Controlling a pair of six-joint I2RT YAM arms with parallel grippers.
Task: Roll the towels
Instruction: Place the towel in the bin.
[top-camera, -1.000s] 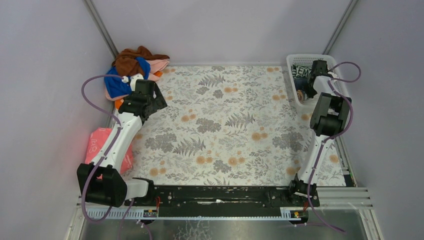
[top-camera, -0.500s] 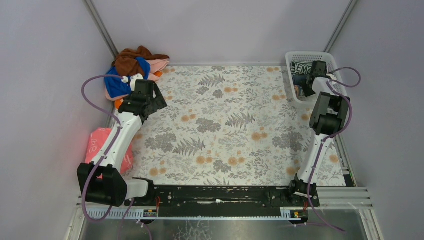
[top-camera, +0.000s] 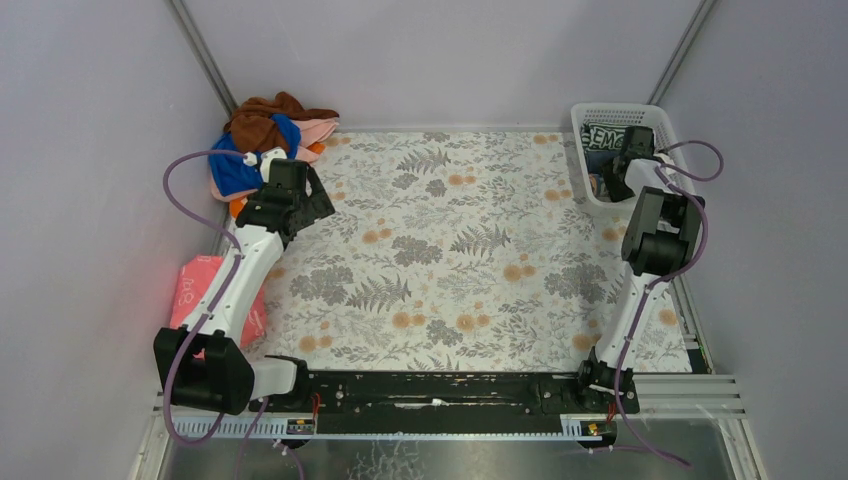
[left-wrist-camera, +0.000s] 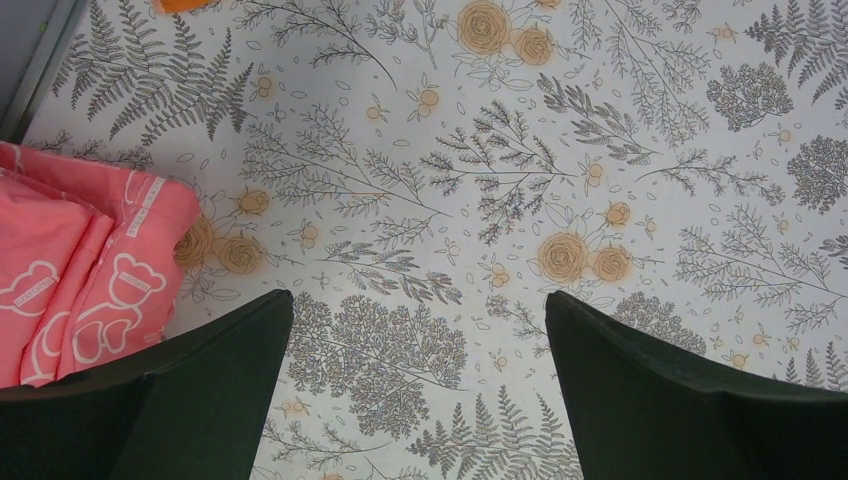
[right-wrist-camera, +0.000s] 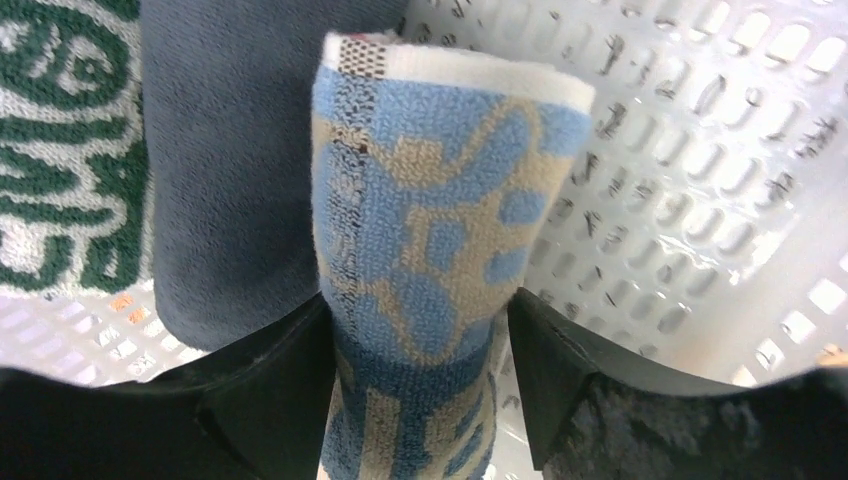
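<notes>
A heap of towels lies at the back left corner: brown (top-camera: 265, 118), royal blue (top-camera: 235, 172), pale pink (top-camera: 318, 130) and a bit of orange (top-camera: 237, 207). My left gripper (top-camera: 303, 203) hovers near the heap, open over the bare mat (left-wrist-camera: 418, 300). My right gripper (top-camera: 612, 180) reaches into the white basket (top-camera: 660, 118). Its jaws stand open around a rolled blue-orange-white towel (right-wrist-camera: 430, 200); the left finger (right-wrist-camera: 270, 380) touches the roll and the right stands just off it. A dark grey towel (right-wrist-camera: 230, 150) and a green-white one (right-wrist-camera: 60, 150) lie beside the roll.
A floral mat (top-camera: 450, 250) covers the table. A reddish-pink flat item with white print (top-camera: 200, 290) lies on the mat's left edge, near my left arm. Grey walls close in the left, back and right sides.
My right gripper's jaws have spread apart from the rolled towel, and the basket has shifted slightly. The left arm has not moved.
</notes>
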